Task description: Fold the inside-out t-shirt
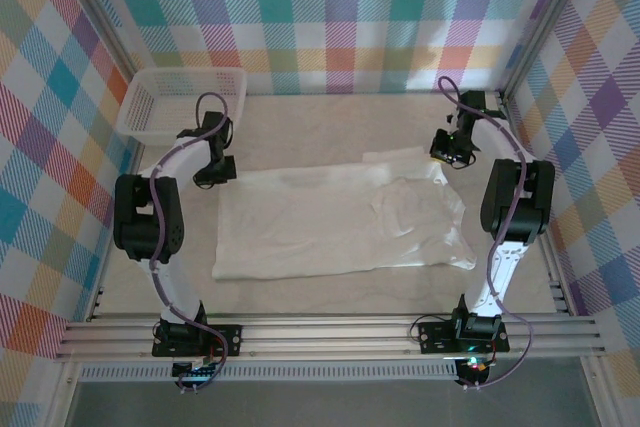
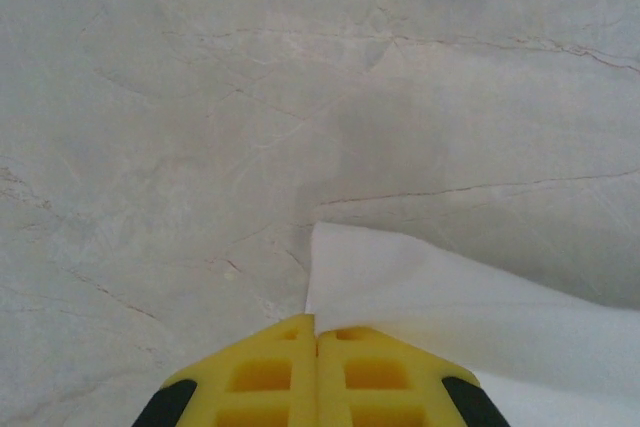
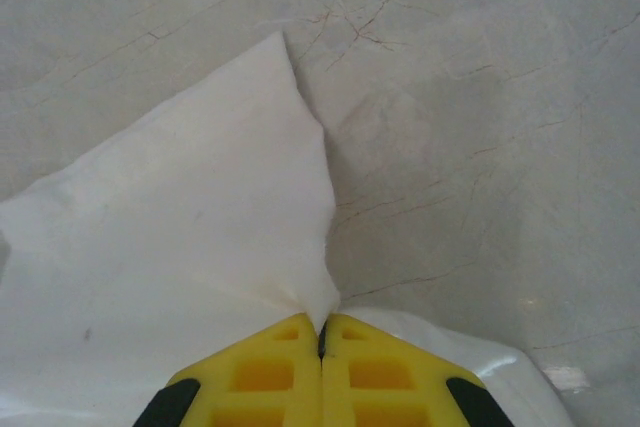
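**Holding the t-shirt at its far edge**

We see the white t-shirt [image 1: 330,217] spread flat across the middle of the table [image 1: 320,117], with a rumpled patch toward its right side. Our left gripper [image 1: 213,172] sits at the shirt's far left corner. From the left wrist, its yellow fingers [image 2: 270,377] are pressed together with the cloth edge [image 2: 450,307] running into the seam between them. Our right gripper [image 1: 455,154] sits at the far right corner. From the right wrist, its tips [image 3: 322,332] are closed, pinching a gathered fold of fabric [image 3: 180,247]. A white mesh basket [image 1: 135,97] stands in the far left corner, apart from the shirt.
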